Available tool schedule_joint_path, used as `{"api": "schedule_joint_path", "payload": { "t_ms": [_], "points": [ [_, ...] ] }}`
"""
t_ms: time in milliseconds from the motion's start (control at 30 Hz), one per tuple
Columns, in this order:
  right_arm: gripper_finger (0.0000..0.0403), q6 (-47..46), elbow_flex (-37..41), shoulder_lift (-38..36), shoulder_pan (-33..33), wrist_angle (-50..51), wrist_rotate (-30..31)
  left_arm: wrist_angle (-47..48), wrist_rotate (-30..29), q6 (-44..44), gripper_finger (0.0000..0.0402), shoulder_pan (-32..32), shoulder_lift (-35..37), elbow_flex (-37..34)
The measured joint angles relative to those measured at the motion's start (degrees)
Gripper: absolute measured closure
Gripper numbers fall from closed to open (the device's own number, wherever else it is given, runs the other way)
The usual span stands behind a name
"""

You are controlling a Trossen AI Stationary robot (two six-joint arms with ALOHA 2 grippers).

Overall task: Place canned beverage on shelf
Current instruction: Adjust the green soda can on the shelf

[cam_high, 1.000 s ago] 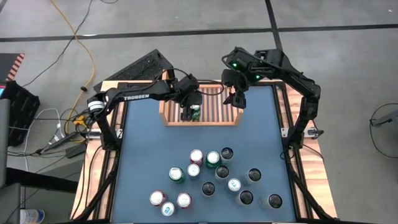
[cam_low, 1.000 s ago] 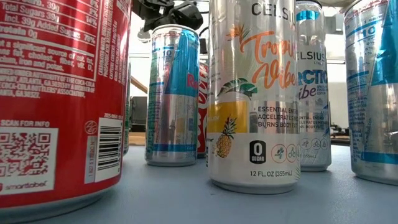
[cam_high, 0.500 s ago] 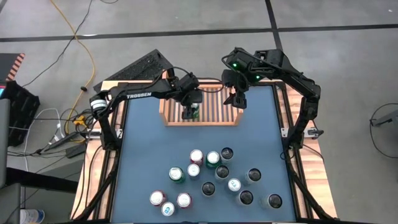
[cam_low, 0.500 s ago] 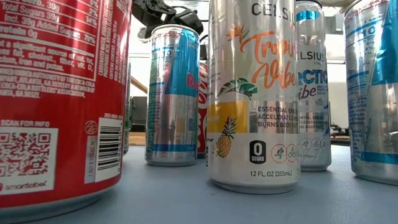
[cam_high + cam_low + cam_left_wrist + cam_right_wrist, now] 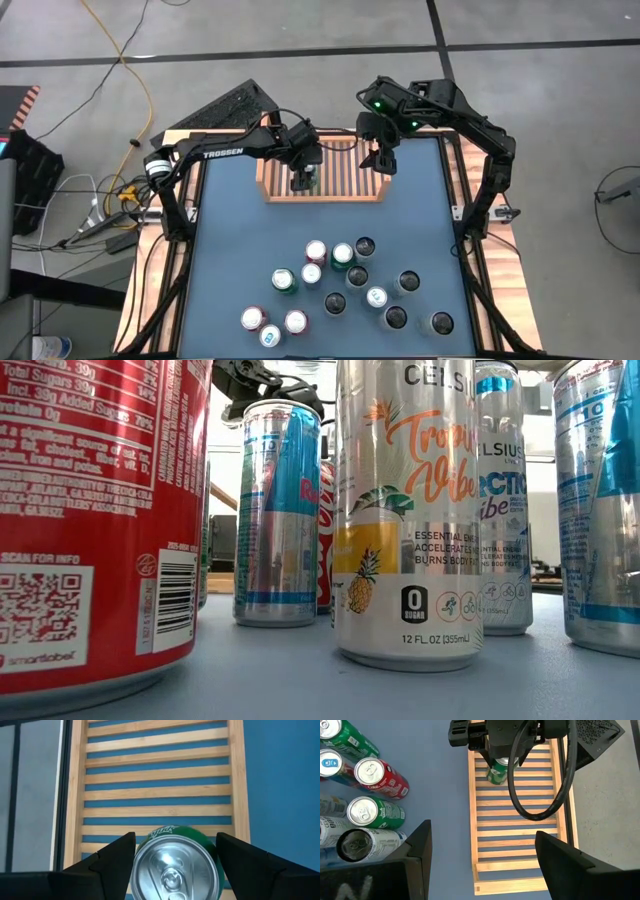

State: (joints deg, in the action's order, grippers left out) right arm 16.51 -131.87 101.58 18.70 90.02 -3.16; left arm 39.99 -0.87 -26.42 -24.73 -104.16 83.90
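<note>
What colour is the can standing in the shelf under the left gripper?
Green with a silver top, the can shows best in the left wrist view.

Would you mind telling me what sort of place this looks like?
Probably a robotics lab: two arms work at a blue table on a bare concrete floor, with loose cables alongside.
</note>
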Motion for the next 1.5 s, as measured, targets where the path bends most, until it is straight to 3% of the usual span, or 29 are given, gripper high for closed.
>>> {"api": "schedule_joint_path", "payload": {
  "t_ms": [400, 733, 900, 1167, 1367, 1500],
  "points": [
    [0.0142, 0.0, 0.0, 0.0, 0.0, 0.0, 0.0, 2.5, -7.6, 1.7, 0.0142, -0.2, 0.0, 1.7],
    [0.0142, 0.0, 0.0, 0.0, 0.0, 0.0, 0.0, 1.2, -7.9, 3.7, 0.0142, 0.2, -0.1, 8.3],
    [0.0142, -0.1, 0.0, 0.0, 0.0, 0.0, 0.0, 6.6, -14.4, 5.1, 0.0143, 1.0, -0.1, 12.7],
    [0.0142, 0.0, 0.0, 0.0, 0.0, 0.0, 0.0, 7.0, -24.5, 6.3, 0.0143, 2.3, 0.0, 14.7],
    [0.0142, 2.5, -0.1, 0.0, 0.0, 0.0, -0.5, 8.1, -21.4, 9.0, 0.0143, 2.3, 0.0, 14.5],
    [0.0142, 2.9, 1.6, -3.2, 0.4, 0.0, -5.6, 11.1, -16.7, 7.6, 0.0145, 2.2, 0.7, 14.5]
  ]
}}
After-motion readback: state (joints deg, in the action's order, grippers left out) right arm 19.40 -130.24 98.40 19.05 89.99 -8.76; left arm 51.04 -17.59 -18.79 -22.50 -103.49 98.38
